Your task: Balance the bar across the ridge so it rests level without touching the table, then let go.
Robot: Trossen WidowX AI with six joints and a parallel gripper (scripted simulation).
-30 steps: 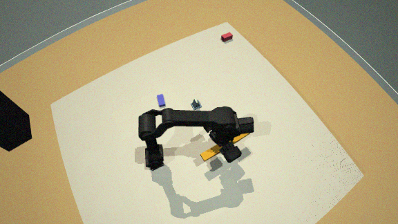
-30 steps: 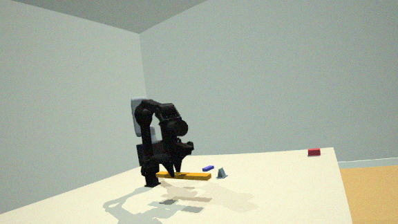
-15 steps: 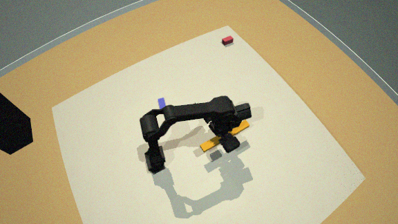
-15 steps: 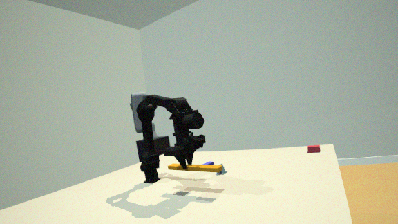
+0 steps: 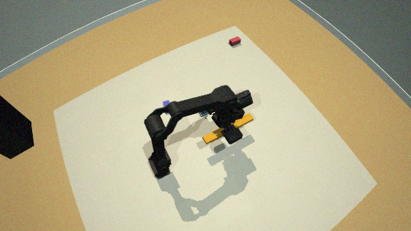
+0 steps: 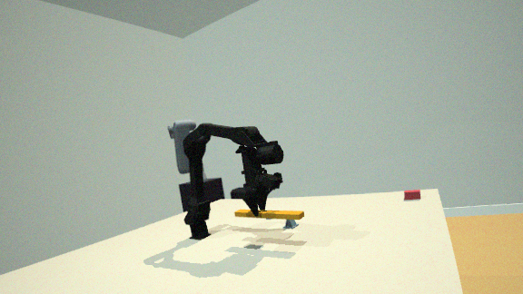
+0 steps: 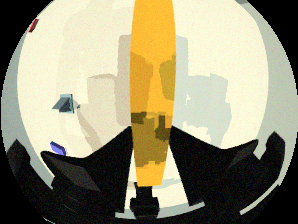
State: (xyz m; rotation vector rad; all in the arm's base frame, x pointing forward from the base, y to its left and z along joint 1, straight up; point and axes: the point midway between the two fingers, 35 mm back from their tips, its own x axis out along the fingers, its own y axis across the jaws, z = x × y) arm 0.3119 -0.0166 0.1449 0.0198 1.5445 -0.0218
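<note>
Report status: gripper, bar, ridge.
Gripper shut on the yellow bar, held off the table. Ridge appears off to one side, not under the bar. Nothing visibly in the way.

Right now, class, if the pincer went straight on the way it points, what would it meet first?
The pincer points down, shut on the yellow bar. Below lies only the table; the ridge appears to sit off to one side, though depth is unclear.

From above, the arm (image 5: 200,103) covered most of the small grey-blue ridge (image 5: 203,114) and the middle of the yellow bar (image 5: 228,128), so whether the bar touched the ridge could not be told. The purple block (image 5: 165,103) peeked out only at the arm's ten o'clock edge. In the wrist view the gripper (image 7: 148,183) hid the bar's near end at six o'clock.
</note>
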